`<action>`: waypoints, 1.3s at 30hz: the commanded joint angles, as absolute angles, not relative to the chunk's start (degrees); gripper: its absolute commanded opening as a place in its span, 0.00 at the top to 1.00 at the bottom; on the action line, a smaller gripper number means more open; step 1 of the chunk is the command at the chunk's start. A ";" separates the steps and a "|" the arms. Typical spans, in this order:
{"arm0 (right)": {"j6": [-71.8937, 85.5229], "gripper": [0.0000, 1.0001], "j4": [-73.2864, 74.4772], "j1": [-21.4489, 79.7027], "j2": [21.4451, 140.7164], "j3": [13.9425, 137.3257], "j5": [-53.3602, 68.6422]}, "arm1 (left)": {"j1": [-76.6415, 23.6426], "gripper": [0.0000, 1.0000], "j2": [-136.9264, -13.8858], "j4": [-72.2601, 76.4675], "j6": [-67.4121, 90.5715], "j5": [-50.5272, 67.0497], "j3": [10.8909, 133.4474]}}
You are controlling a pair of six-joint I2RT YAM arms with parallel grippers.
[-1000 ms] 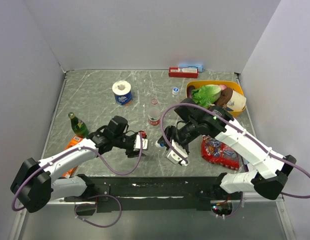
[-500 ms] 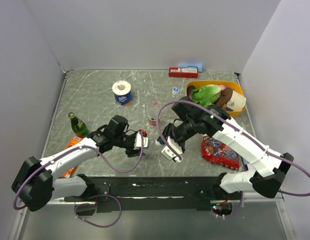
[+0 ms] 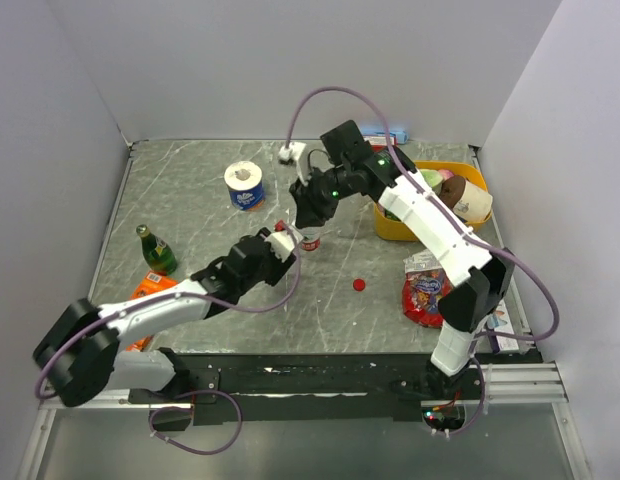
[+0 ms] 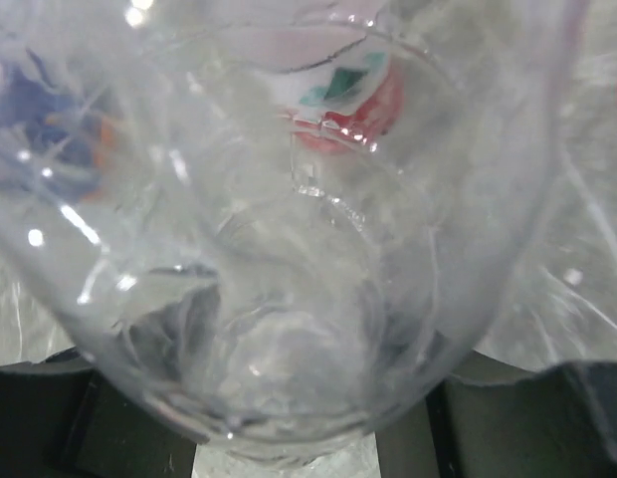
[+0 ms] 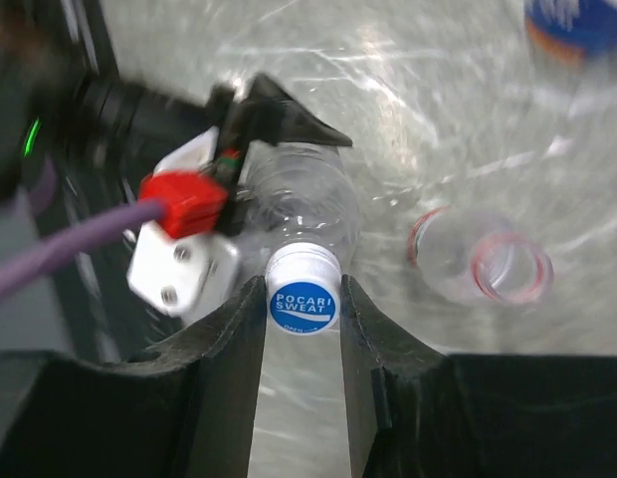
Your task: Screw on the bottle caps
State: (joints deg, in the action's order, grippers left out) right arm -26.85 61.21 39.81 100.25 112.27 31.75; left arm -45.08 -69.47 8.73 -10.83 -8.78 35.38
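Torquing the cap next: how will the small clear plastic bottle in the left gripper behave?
The small clear plastic bottle looks empty, so probably light. Its creased-looking walls may buckle or slip in the left gripper under twisting.

Overhead wide; wrist views share bottle [image 5: 308, 204] closely.

We see a toilet roll [image 3: 244, 184] standing on end at the back left of the grey marbled worktop [image 3: 190, 215]. Green bottle [image 3: 156, 250] is upright near the left edge, orange packet [image 3: 147, 288] just beside it. Yellow tub [image 3: 388, 224] holding food sits back right, red snack bag [image 3: 426, 297] flat in front of it.
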 commanded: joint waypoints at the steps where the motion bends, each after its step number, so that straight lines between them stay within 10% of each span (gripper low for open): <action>1: -0.09 1.00 63.89 40.52 103.01 108.36 37.79 | -46.14 0.99 -71.81 21.70 -0.44 -23.73 43.77; 4: -0.70 1.00 65.56 39.65 103.62 112.56 33.77 | -46.14 0.99 -70.75 20.92 -0.35 -21.02 42.37; 8: -4.56 0.51 65.92 33.50 104.06 124.78 36.19 | -45.44 0.99 -67.78 14.52 -2.54 -13.12 39.39; 10: -7.01 0.46 67.05 28.33 105.20 134.24 45.37 | -44.39 0.99 -65.93 11.09 -5.26 -3.54 38.33; 19: -64.99 0.41 76.03 33.38 83.44 111.14 52.58 | -38.32 0.99 -61.24 -21.06 -40.40 41.72 40.93; 24: -85.12 0.39 66.89 43.57 70.51 89.42 42.02 | -36.74 0.99 -69.33 -36.19 -53.24 46.05 48.50; 39: -96.85 0.40 68.46 50.27 74.61 89.12 39.37 | -36.39 0.99 -75.85 -41.48 -57.13 49.30 56.07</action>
